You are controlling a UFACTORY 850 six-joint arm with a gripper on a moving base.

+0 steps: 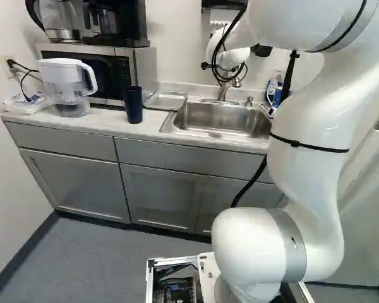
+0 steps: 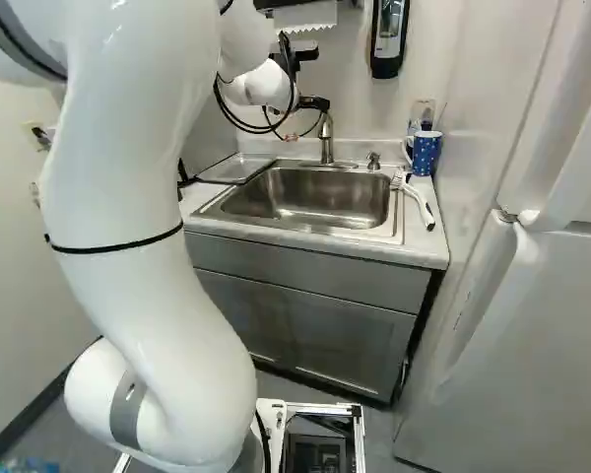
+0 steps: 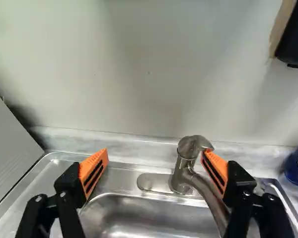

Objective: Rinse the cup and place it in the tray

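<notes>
The dark blue cup [image 1: 134,105] stands upright on the counter, left of the metal tray [image 1: 166,101] in the left base view. That tray lies beside the sink [image 1: 224,118], and nothing shows on it. My gripper [image 2: 305,120] is up by the faucet [image 2: 326,140], far from the cup. In the wrist view the gripper [image 3: 154,155] has its fingers wide apart with nothing gripped. One orange pad [image 3: 216,168] overlaps the lever of the faucet [image 3: 185,166]; whether they touch I cannot tell. The spout runs out under that finger.
A microwave [image 1: 107,72] with coffee maker [image 1: 117,22] and a water pitcher [image 1: 68,85] stand at the counter's left. A dotted blue mug [image 2: 426,153] and brush [image 2: 415,200] are right of the sink. Wall dispensers [image 2: 388,37] hang above; a fridge [image 2: 532,325] stands at the right.
</notes>
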